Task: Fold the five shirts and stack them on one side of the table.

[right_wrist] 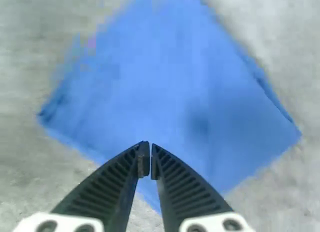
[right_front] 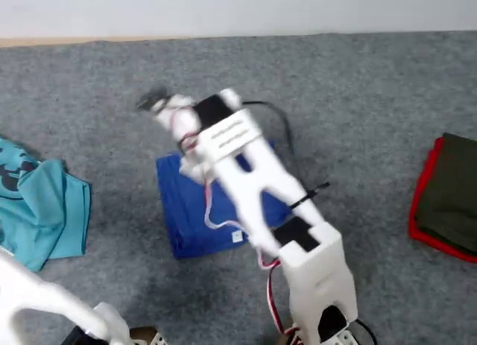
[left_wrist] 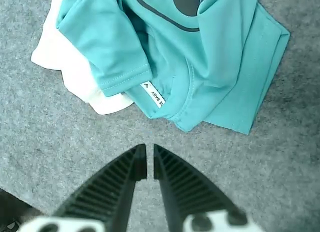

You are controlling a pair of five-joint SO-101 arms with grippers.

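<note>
Grey felt-like covering [right_front: 358, 99], pale wall [right_front: 238, 6] behind, thin tan strip [right_front: 67, 40] along the far edge.

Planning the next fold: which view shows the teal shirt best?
Left wrist view: the teal shirt lies crumpled over a white shirt, seams and label visible, just beyond the shut left gripper. The high view shows the teal shirt at the frame edge, partly cut off.

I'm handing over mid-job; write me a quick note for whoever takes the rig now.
Left pincer: shut, empty, above the grey felt beside the crumpled teal shirt, which lies on a white shirt; both unfolded.
Right pincer: shut, empty, above the folded blue shirt, mid-table.
Done: blue folded; dark green shirt stacked on red shirt at the high view's right.
Left: add blue to that stack; fold and stack teal and white.
</note>
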